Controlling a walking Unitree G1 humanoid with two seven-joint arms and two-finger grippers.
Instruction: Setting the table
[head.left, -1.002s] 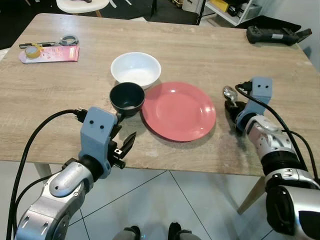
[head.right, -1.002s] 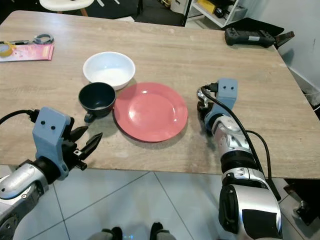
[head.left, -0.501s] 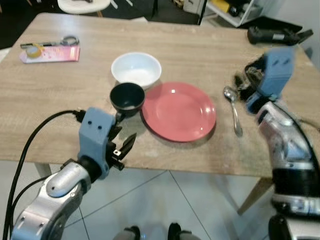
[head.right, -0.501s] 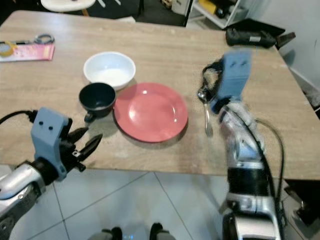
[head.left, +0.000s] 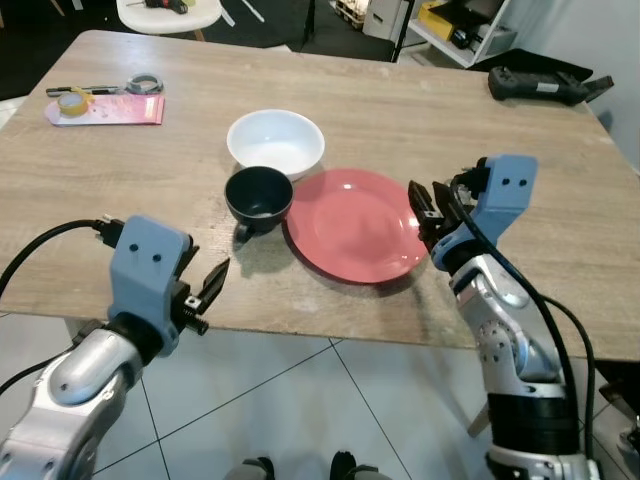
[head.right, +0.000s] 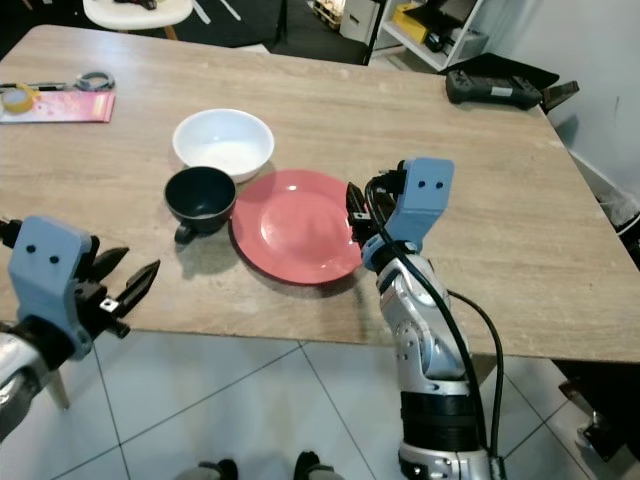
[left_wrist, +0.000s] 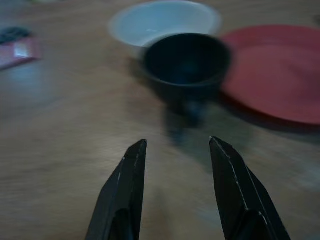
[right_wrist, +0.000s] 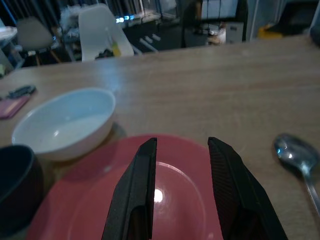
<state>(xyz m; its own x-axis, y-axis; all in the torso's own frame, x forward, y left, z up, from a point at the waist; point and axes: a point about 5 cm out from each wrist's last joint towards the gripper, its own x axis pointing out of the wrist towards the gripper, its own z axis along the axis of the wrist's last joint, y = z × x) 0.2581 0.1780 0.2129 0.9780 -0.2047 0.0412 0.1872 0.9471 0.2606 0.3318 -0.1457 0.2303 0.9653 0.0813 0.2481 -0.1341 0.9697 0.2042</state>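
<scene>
1. The left gripper (head.left: 205, 290) hovers at the wooden table's (head.left: 420, 120) near edge, fingers spread, empty.
2. The right gripper (head.left: 428, 208), fingers spread, empty, is over the red plate's (head.left: 355, 225) right rim.
3. The spoon (right_wrist: 297, 160) lies right of the plate.
4. The dark mug (head.left: 258, 195) touches the plate's left; the white bowl (head.left: 276, 143) sits just beyond.

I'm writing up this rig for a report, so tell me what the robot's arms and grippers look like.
Both arms are silver metal with rounded, jointed segments. Each wrist carries a boxy light-blue housing with two small dark dots on its face, and a black cable loops from it back along the arm. The left gripper and right gripper each end in two long, tapered black fingers.
</scene>
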